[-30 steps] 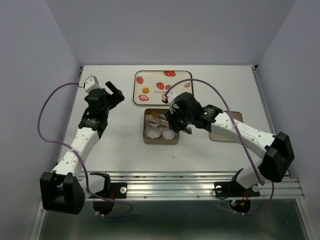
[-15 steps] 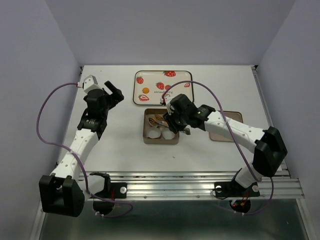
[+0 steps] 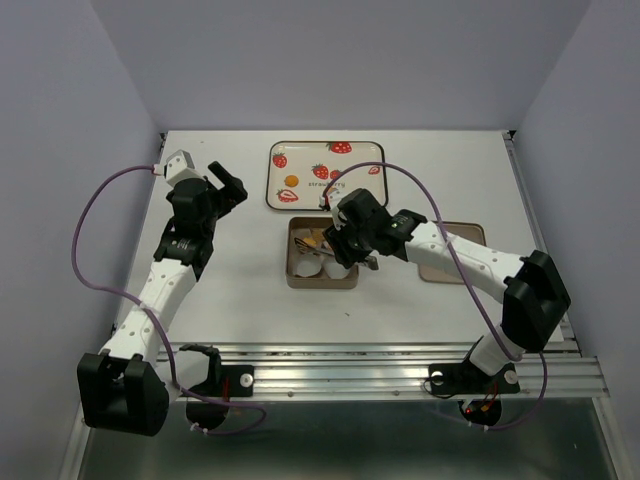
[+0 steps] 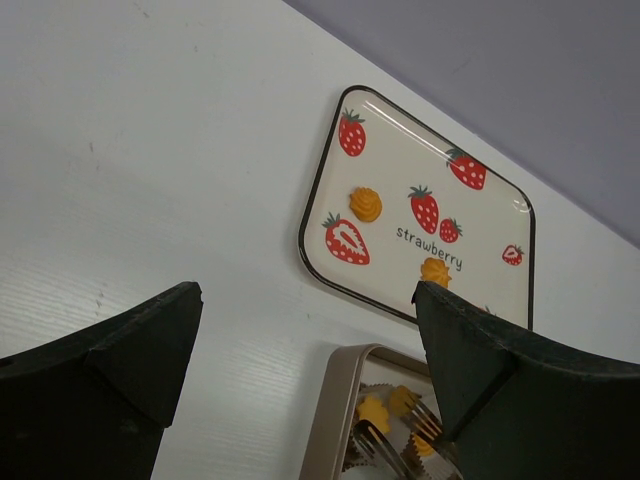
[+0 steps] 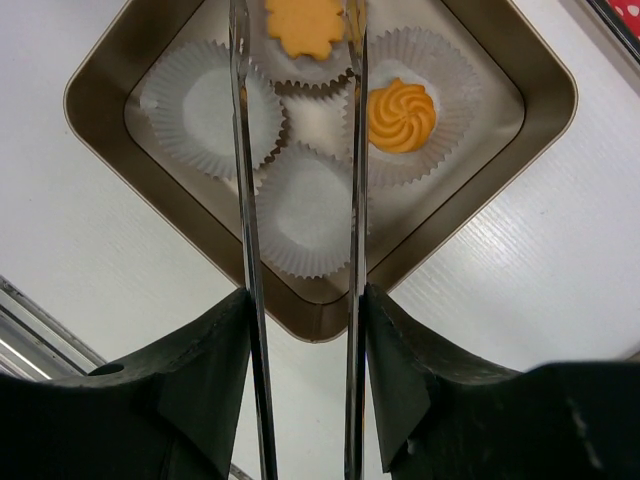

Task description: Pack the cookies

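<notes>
My right gripper [image 5: 305, 300] is shut on metal tongs [image 5: 243, 180], which reach over the brown square tin [image 5: 110, 75]. One orange-yellow cookie [image 5: 305, 25] sits between the tong tips at a white paper cup. A second cookie [image 5: 402, 115] rests in the cup beside it. Two more cookies [image 4: 365, 204] [image 4: 435, 271] lie on the strawberry tray [image 4: 318, 190]. My left gripper [image 4: 310, 340] is open and empty, held above the table left of the tray. In the top view the right gripper [image 3: 345, 240] covers the tin's [image 3: 322, 280] far part.
Two empty paper cups [image 5: 210, 105] [image 5: 310, 215] sit in the tin's near half. A flat brown lid [image 3: 470, 235] lies on the table right of the tin, partly under my right arm. Purple walls close the back and sides.
My right gripper has shifted a little left over the tin with the tongs. The left arm has hardly moved.
</notes>
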### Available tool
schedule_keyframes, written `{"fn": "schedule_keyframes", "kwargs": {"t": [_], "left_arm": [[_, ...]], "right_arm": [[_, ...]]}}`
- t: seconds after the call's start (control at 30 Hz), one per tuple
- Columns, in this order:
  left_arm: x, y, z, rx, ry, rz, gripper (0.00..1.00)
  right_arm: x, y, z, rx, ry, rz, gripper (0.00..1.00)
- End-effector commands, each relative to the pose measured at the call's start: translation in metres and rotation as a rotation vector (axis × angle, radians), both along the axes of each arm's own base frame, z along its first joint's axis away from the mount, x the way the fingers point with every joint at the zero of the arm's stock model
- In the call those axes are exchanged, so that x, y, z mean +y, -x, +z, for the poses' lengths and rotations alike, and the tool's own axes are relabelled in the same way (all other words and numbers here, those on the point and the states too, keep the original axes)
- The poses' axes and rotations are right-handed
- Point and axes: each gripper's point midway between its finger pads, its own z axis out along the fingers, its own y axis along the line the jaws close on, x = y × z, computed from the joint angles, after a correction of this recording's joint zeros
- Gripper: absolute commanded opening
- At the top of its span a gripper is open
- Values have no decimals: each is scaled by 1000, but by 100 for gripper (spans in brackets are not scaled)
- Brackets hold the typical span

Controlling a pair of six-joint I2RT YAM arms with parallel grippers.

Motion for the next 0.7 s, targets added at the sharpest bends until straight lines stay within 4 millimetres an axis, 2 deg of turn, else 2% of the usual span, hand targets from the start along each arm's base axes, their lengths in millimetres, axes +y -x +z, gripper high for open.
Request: {"fn": "schedule_keyframes", "kwargs": {"t": [0.0,0.43,0.57,0.67], "left_arm": [[-1,1,21,-68,-4,-9,99],[0,2,23,-73,-7,-4,99],[1,2,24,-75,-7,1,99],[1,2,25,-75,-7,3,99]], "right_arm": [[15,-11,28,-76,-74,-6,52],[12,-11,70,-154,-146,-14,52],[3,-18,95,-229,-184,-81,52],[-7,-30,102,-284,-160,-154,51]]}}
